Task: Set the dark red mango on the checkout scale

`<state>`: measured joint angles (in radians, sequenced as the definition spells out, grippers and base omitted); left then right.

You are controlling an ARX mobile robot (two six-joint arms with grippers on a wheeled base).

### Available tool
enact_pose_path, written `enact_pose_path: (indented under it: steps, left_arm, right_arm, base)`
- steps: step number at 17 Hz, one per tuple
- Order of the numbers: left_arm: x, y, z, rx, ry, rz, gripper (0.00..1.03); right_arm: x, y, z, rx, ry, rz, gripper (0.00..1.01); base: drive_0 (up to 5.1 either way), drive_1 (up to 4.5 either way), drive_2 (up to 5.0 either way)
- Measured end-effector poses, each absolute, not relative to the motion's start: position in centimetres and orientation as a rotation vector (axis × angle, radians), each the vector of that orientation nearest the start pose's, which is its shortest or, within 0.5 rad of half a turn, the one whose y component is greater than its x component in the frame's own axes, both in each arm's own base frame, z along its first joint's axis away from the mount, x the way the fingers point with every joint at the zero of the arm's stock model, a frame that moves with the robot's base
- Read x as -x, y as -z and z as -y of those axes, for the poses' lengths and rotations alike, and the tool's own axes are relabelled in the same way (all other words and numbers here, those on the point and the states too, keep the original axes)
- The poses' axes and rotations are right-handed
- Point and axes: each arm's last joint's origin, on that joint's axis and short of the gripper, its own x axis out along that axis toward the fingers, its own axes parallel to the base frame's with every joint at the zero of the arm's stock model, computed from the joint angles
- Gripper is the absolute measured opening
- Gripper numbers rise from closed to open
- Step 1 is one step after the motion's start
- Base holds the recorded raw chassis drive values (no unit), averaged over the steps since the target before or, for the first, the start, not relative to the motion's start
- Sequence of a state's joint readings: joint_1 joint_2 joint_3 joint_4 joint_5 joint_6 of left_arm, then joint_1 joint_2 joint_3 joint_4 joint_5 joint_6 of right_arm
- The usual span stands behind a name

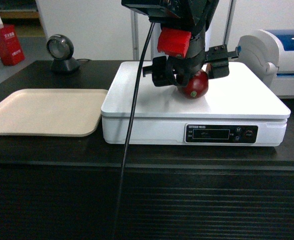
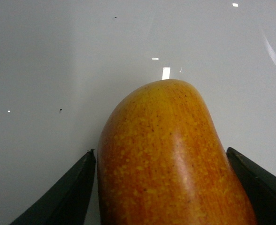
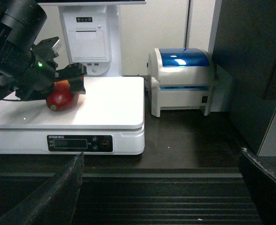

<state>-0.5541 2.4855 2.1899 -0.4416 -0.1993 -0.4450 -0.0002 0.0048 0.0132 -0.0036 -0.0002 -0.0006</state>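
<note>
The dark red mango (image 1: 196, 85) lies on the white platter of the scale (image 1: 237, 100), which stands on the dark checkout (image 1: 47, 150) counter. My left gripper (image 1: 189, 72) hangs right over the mango, open, one black finger on each side. In the left wrist view the mango's orange-yellow end (image 2: 166, 159) fills the space between the fingers (image 2: 67, 192), with a thin gap on the left. From the right wrist view the mango (image 3: 60, 98) rests on the scale (image 3: 114, 103). My right gripper (image 3: 161, 154) is open and empty, low before the counter's ribbed front.
A beige tray (image 1: 42, 112) lies left of the scale. Behind it stand a barcode scanner (image 1: 62, 52) and a red box (image 1: 6, 44). A white and blue label printer (image 3: 182, 79) stands right of the scale. A black cable (image 1: 132, 125) hangs across the scale's front.
</note>
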Motion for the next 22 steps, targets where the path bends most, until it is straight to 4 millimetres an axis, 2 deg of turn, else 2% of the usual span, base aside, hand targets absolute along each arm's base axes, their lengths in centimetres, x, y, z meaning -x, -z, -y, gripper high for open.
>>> enact_pose_path:
  steps: [1,5,11,12,13,14,15,16,18,20,22]
  left_arm:
    - [-47.4,-18.7,28.7,0.156,0.184,-0.719,0.98]
    - [-47.2,-18.9,28.4,0.110,0.177,-0.647,0.98]
    - [-46.7,-21.1,28.3,0.052,0.157,-0.496,0.98]
    - [-46.3,-22.4,28.1,0.031,0.160,-0.428,0.98]
    - [-45.6,-24.6,28.0,0.008,0.180,-0.322,0.98]
    - [-44.4,-27.1,27.9,-0.020,0.243,-0.202,0.98]
    - [-43.1,-28.7,27.7,-0.033,0.298,-0.114,0.98]
    - [-41.9,-29.8,27.2,-0.055,0.347,-0.039,0.98]
    - [-39.6,-30.2,25.1,-0.074,0.395,-0.004,0.98]
    - [-38.1,-30.1,21.0,-0.049,0.358,0.036,0.98]
    - [-36.3,-31.0,17.3,-0.009,0.292,0.050,0.98]
  right_arm:
    - [-9.7,-16.7,0.0,0.001,0.000,0.005,0.98]
    - [-9.7,-16.7,0.0,0.001,0.000,0.005,0.98]
    - [-9.7,-16.7,0.0,0.001,0.000,0.005,0.98]
    - [-9.7,-16.7,0.0,0.001,0.000,0.004,0.98]
    - [-9.7,-16.7,0.0,0.001,0.000,0.005,0.98]
    - [-9.7,-16.7,0.0,0.001,0.000,0.005,0.98]
    - [-9.7,-16.7,0.0,0.001,0.000,0.005,0.98]
    - [-9.7,-16.7,0.0,0.001,0.000,0.005,0.98]
    - [-9.7,-16.7,0.0,0.001,0.000,0.005,0.98]
    - [-9.7,-16.7,0.0,0.001,0.000,0.005,0.98]
    - [-9.7,-16.7,0.0,0.001,0.000,0.005,0.98]
  base:
    - [0.0,0.00,0.0]
    - [0.0,0.00,0.0]
    - [0.0,0.00,0.0]
    - [0.0,0.00,0.0]
    - [0.0,0.00,0.0]
    - [0.0,0.00,0.0]
    - [0.0,0.00,0.0]
    - [0.0,0.00,0.0]
    - [0.0,0.00,0.0]
    - [0.0,0.00,0.0]
    - [0.0,0.00,0.0]
